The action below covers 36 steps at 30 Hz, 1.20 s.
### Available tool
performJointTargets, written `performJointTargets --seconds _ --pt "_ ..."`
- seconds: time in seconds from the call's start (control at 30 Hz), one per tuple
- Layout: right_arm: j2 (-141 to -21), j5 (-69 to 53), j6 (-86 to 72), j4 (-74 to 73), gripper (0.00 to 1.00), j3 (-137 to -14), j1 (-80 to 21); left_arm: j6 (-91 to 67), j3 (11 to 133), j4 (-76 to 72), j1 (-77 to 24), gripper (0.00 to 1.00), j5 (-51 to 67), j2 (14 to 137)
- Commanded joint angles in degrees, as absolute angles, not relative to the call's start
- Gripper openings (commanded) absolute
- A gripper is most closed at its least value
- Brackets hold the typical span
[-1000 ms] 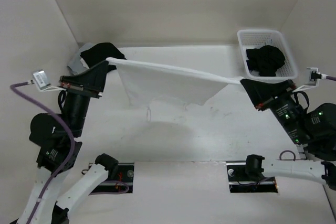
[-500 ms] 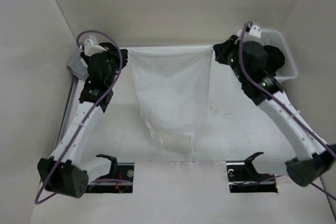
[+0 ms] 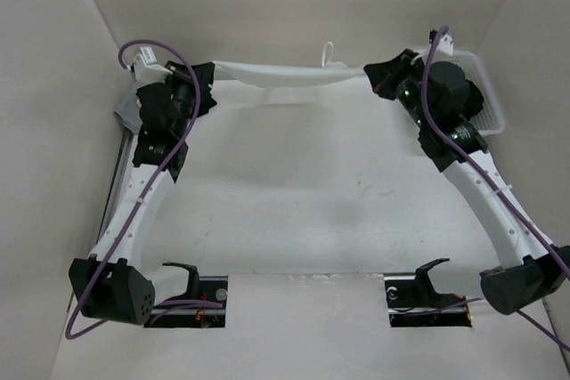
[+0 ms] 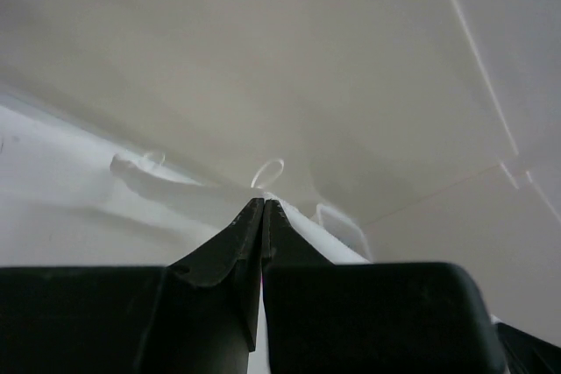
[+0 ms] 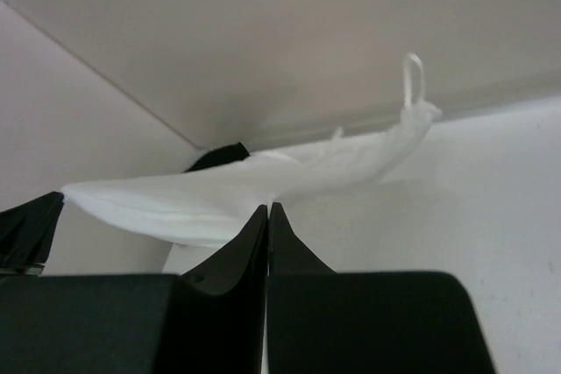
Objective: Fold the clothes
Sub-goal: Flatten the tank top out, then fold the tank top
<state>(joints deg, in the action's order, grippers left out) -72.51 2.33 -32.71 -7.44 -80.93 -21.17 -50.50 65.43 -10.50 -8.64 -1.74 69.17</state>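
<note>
The clothes, a white camisole point(image 3: 289, 75), are pulled out into a narrow band across the far end of the table, lifted off it. One strap loop point(image 3: 329, 51) sticks up above the band. My left gripper point(image 3: 211, 75) is shut on the camisole's left end and my right gripper point(image 3: 370, 77) is shut on its right end. In the left wrist view the shut gripper point(image 4: 263, 202) pinches white fabric point(image 4: 324, 232), with a strap loop point(image 4: 267, 172) beyond. From the right wrist, the shut gripper point(image 5: 268, 208) bites the band point(image 5: 263, 179), whose strap loop point(image 5: 412, 72) stands up at the far end.
A white basket point(image 3: 492, 106) sits at the far right, mostly behind my right arm. A grey cloth point(image 3: 125, 113) with a black garment point(image 5: 219, 157) lies at the far left behind my left arm. White walls close in the back and both sides.
Half a second ago the camisole hung spread down over the table. It has now swung up and back into a thin taut band, and both grippers have moved farther and lower.
</note>
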Motion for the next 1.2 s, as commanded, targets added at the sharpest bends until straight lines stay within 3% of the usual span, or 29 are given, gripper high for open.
performJointTargets --seconds 0.0,0.2,0.33,0.53,0.67,0.87,1.17 --pt "-69.3 2.3 -36.7 -1.1 0.0 -63.9 -21.7 -50.7 50.7 -17.3 -11.5 0.0 -2.4 64.4" --pt "-64.4 4.0 -42.5 6.5 0.0 -38.6 -25.6 -51.2 26.9 -21.4 -14.1 0.0 -2.9 58.2" --pt "-60.9 5.2 -45.5 7.5 0.0 -26.4 -31.0 -52.3 10.4 -17.7 -12.6 0.0 -2.1 45.7" --pt "-50.6 5.8 -54.9 1.5 0.0 -15.0 -39.4 -56.4 6.1 5.6 -13.0 0.0 0.3 24.7" --pt "-43.3 7.5 -59.5 -6.2 0.0 -14.6 -43.5 -57.8 8.4 16.3 -14.3 0.0 -1.1 15.9" --pt "-46.7 7.7 -53.0 -6.0 0.0 -22.8 -37.7 -55.3 15.2 4.6 -13.5 0.01 -2.3 30.7" --pt "-69.6 4.2 -44.3 3.8 0.0 -40.4 -27.4 -55.1 25.9 -19.0 -12.5 0.01 -7.4 58.0"
